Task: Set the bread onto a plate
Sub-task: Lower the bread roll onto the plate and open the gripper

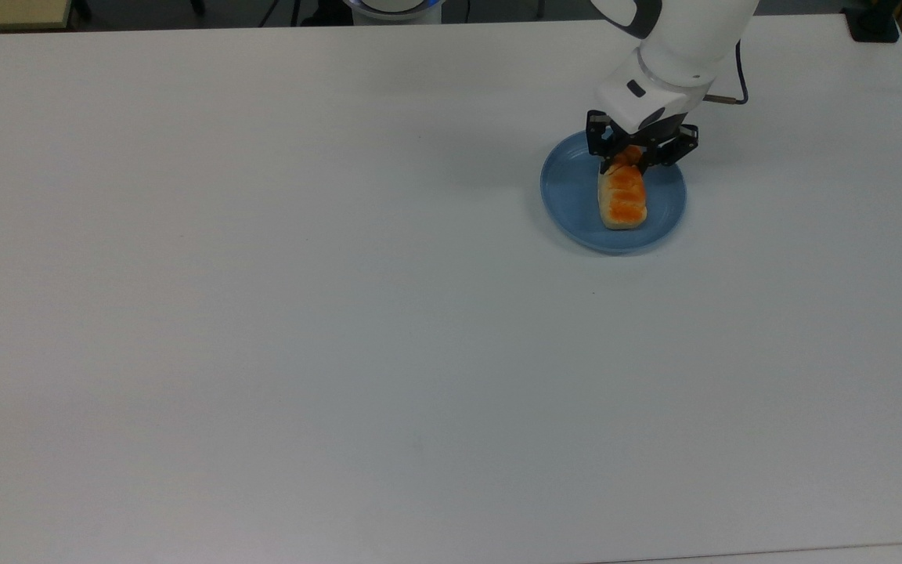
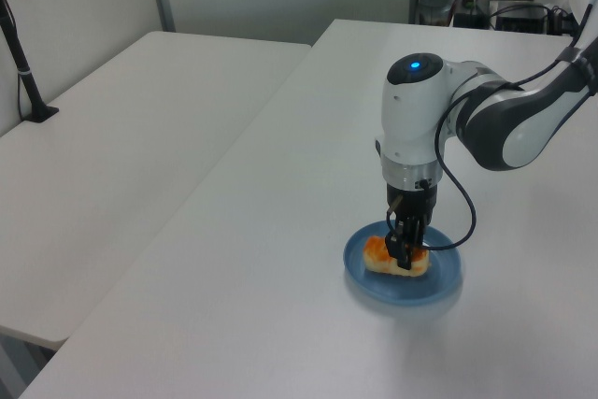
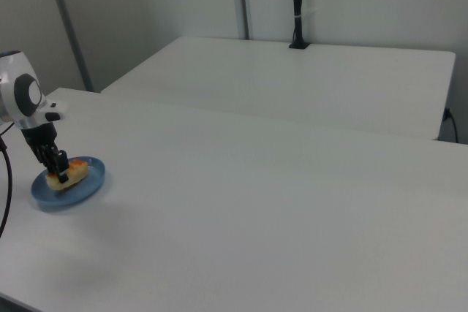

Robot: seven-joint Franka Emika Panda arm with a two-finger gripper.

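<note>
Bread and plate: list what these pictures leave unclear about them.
- Top view: the pincer covers the far end of the bread.
- Left view: whether the bread's underside touches the plate, hidden by the bread itself.
- Right view: the loaf's bumps, too small.

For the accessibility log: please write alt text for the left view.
A white robot arm's gripper is shut on a small orange-topped bread lying on a light-blue plate, which sits on a white table.
</note>
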